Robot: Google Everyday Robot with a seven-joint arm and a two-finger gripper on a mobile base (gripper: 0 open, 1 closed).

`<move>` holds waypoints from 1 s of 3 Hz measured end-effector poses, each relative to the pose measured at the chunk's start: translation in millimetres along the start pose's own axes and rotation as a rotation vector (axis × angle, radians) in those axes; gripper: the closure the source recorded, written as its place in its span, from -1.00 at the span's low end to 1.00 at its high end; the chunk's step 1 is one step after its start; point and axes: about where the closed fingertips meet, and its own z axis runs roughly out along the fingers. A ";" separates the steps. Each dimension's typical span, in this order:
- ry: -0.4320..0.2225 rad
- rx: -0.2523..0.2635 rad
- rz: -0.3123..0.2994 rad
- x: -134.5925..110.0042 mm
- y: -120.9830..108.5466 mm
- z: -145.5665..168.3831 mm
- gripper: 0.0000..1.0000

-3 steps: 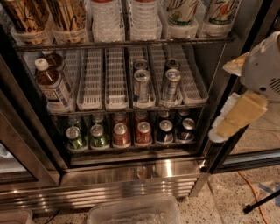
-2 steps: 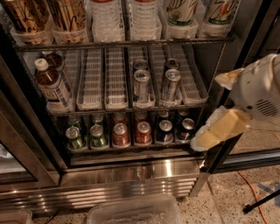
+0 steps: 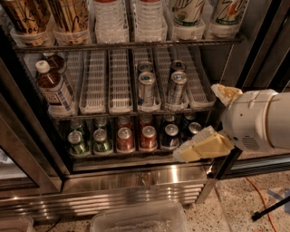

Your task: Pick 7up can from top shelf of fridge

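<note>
Open display fridge [image 3: 251,50] seen from above and in front, with three wire racks over a stainless base panel [image 3: 136,181]. The white arm [image 3: 258,120] enters from the right edge and carries the pincer [image 3: 195,122] before the right door frame, level with the middle and lower racks and well below the top shelf [image 3: 127,45]. The pincer's two yellowish fingers stand wide apart with nothing between them, the upper finger [image 3: 225,94] beside the end of the middle rack and the lower finger [image 3: 201,147] reaching in front of the end of the lower rack. The 7up can [image 3: 188,11] stands upright on the top shelf, right of centre, with a second like can [image 3: 229,11] just to its right and clear bottles [image 3: 149,13] to its left. The middle rack holds brown bottles [image 3: 52,88] and silver-blue cans [image 3: 146,88]. The lower rack holds green cans [image 3: 77,142], red cans [image 3: 125,138] and dark cans [image 3: 171,135].
</note>
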 end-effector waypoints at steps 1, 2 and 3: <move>-0.070 0.057 -0.024 -19.4 -13.2 -0.8 -1.00; -0.079 0.087 0.001 -18.4 -10.3 2.2 -1.00; -0.118 0.155 0.036 -10.9 -10.1 14.9 -1.00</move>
